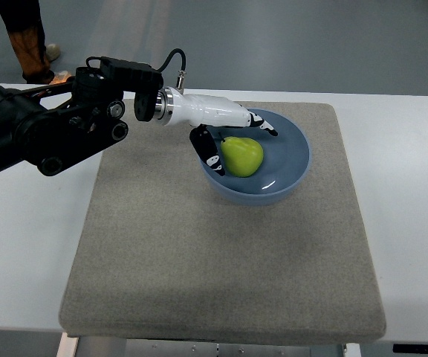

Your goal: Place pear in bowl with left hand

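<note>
While the left arm (43,130) reached in from the 9 o'clock edge, all black joints and a loose cable looping over the wrist, the white left hand (232,134) was out over the 11 o'clock rim of the bowl. Its fingers (262,124) were spread pretty wide, holding nothing: a couple of black-tipped ones stretched across the bowl's 11 o'clock side, and the thumb (208,154) hung down at about 9 o'clock of the fruit. Couldn't really tell if the thumb tip was touching the pear or just right beside it.

The green pear (242,156) was sitting inside the blue bowl (292,175), a bit toward the bowl's 9 o'clock side from its middle. The bowl itself sat on a grey mat (221,253), up around the mat's 1 o'clock area, and the mat lay on a white table (407,186).

Way up at the 11 o'clock corner of the shot, a person's legs and shoes (32,44) showed on the floor beyond the table.
</note>
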You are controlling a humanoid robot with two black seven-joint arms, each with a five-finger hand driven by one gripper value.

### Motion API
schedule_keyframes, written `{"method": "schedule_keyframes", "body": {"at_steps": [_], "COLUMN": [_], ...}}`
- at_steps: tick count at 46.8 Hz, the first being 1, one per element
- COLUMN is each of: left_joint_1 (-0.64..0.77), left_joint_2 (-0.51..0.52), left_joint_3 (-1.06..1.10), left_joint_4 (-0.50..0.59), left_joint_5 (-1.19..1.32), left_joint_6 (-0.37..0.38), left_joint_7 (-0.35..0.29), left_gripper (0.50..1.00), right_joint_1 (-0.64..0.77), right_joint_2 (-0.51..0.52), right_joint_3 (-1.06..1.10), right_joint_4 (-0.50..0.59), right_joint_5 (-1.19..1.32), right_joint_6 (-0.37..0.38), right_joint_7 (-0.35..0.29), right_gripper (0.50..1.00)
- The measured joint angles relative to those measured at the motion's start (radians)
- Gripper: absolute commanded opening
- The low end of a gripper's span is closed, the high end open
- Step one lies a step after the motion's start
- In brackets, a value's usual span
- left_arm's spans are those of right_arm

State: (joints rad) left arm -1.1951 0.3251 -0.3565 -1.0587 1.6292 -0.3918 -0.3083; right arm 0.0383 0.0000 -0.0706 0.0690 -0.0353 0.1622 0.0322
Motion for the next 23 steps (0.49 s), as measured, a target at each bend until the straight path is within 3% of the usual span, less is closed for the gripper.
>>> {"method": "schedule_keyframes", "body": {"at_steps": [23], "left_joint_1": [-0.017], "left_joint_2": [0.012], "left_joint_3": [-0.103], "left_joint_4": [0.217], "left_joint_5": [-0.141], "left_joint_6": [0.002], "left_joint_7": [-0.002], "left_gripper": [0.964], "right_joint_1": [0.0], "right_joint_2": [0.0], "right_joint_3": [0.0], "right_joint_4": [0.0], "right_joint_5": [0.0], "right_joint_6": [0.0], "right_joint_7": [0.0], "right_gripper": [0.926]}}
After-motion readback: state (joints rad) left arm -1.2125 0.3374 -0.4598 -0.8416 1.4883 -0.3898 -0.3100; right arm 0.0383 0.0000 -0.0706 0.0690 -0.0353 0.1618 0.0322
